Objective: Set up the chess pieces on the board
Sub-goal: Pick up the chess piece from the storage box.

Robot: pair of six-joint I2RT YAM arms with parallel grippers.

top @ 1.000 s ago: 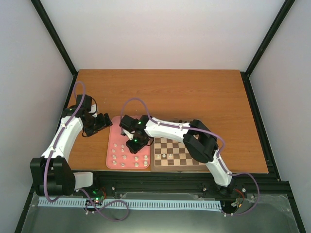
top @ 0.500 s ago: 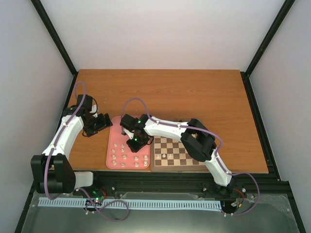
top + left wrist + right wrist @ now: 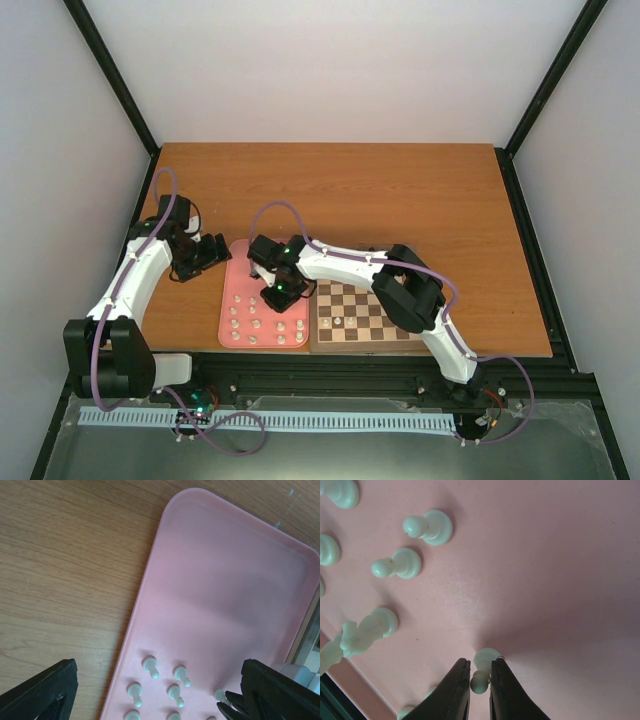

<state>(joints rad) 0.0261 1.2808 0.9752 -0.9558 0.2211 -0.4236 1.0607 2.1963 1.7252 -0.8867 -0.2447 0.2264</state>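
On the pink tray [image 3: 240, 262], the right hand [image 3: 480, 666] is pinched almost closed on one white pawn [image 3: 485, 658], which stands upright. The board [image 3: 365, 310] lies just to its right. The left hand [image 3: 205, 252] is spread wide and empty at the tray's far-left corner.

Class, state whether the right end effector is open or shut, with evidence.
Shut on a pawn: fingers of the right end effector pinch it on the pink tray.

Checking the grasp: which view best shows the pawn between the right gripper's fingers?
Right wrist: the pawn sits between the fingers of the right gripper, on the pink tray. Left wrist shows it small, near the bottom edge; top external hides it under the right arm.
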